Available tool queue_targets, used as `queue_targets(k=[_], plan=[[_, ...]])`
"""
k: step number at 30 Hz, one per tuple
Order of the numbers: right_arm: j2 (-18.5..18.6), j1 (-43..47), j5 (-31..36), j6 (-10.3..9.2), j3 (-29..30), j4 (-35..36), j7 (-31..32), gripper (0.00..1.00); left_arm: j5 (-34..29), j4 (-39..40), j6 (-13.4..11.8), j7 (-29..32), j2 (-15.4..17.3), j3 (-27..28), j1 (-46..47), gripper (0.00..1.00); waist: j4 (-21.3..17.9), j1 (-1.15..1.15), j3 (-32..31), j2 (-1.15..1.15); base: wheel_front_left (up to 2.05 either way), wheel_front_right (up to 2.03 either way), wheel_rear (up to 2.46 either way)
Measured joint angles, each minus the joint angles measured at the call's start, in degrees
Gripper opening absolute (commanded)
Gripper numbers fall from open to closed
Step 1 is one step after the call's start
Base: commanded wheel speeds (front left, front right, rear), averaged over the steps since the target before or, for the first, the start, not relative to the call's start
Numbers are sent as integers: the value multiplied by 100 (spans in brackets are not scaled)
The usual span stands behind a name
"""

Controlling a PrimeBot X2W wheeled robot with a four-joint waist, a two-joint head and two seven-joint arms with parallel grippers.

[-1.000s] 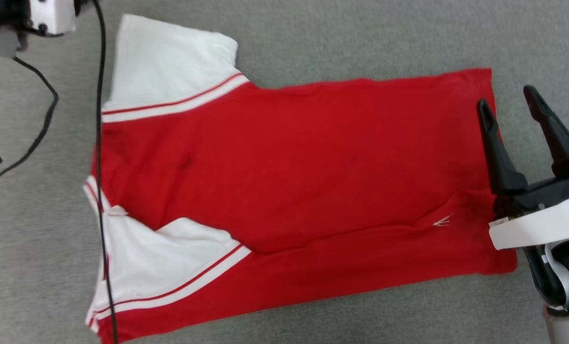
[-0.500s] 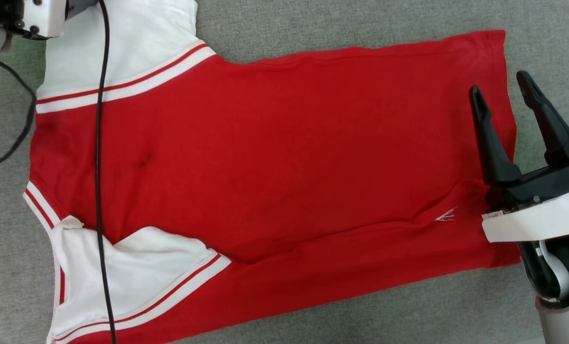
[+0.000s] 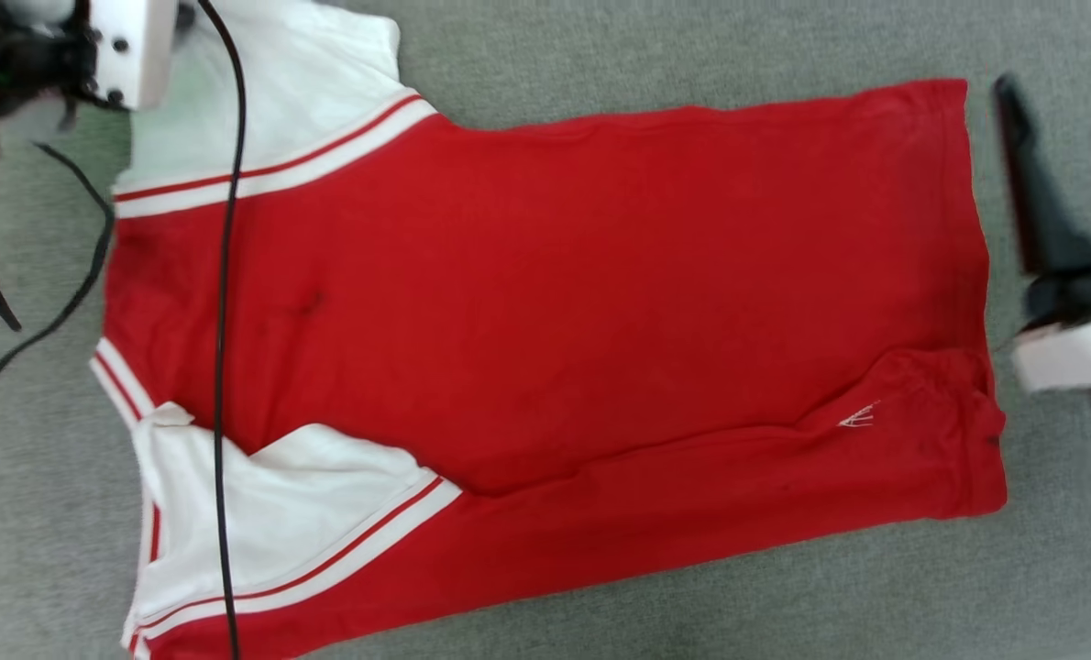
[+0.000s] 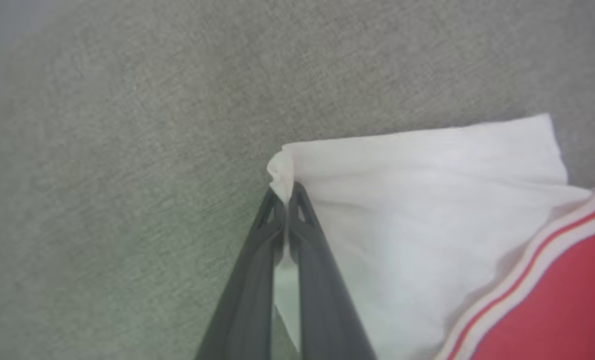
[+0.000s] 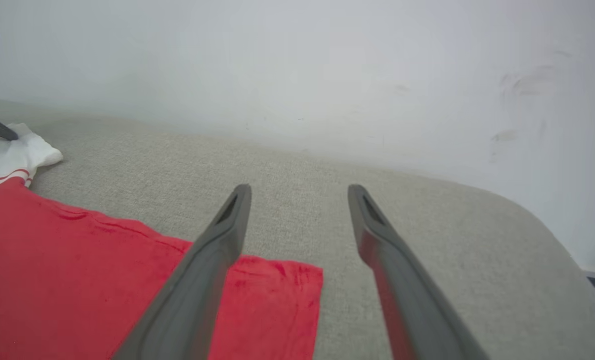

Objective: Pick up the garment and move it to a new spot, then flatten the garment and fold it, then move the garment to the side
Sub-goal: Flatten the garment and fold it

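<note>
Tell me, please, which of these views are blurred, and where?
Head view: the right gripper is badly smeared, while the garment is sharp. Left wrist view: soft throughout, with the left gripper and sleeve hazy. Right wrist view: the fingers blur toward the bottom edge; light is flat, without hard shadows.

bright even light, faint shadows, right claw [image 3: 1062, 69] motion-blurred in head view, wrist views soft

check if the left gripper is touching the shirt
Touching. In the left wrist view the left gripper has its fingers closed on a white sleeve corner of the shirt, with cloth bunched at the tips.
</note>
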State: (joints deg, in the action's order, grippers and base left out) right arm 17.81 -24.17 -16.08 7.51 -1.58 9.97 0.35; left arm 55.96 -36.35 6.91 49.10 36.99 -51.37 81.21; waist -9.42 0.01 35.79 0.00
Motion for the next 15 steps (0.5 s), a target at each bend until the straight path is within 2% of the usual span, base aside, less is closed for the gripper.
queue_targets(k=[5, 13, 15], plan=[[767, -510, -241, 0, -25, -120, 871, 100, 31, 283, 41, -459, -66, -81, -193, 0, 173, 0, -278, 0, 0, 0, 0], [2178, -1279, -1433, 1, -913, -724, 3265, 100, 125, 1017, 48, -951, -67, -342, -537, 0, 555, -1, -649, 0, 0, 0, 0], [2431, -1480, -1720, 1, -1123, -900, 3815, 100, 122, 1196, 49, -1025, -59, -411, -573, 0, 649, -1, -699, 0, 0, 0, 0]])
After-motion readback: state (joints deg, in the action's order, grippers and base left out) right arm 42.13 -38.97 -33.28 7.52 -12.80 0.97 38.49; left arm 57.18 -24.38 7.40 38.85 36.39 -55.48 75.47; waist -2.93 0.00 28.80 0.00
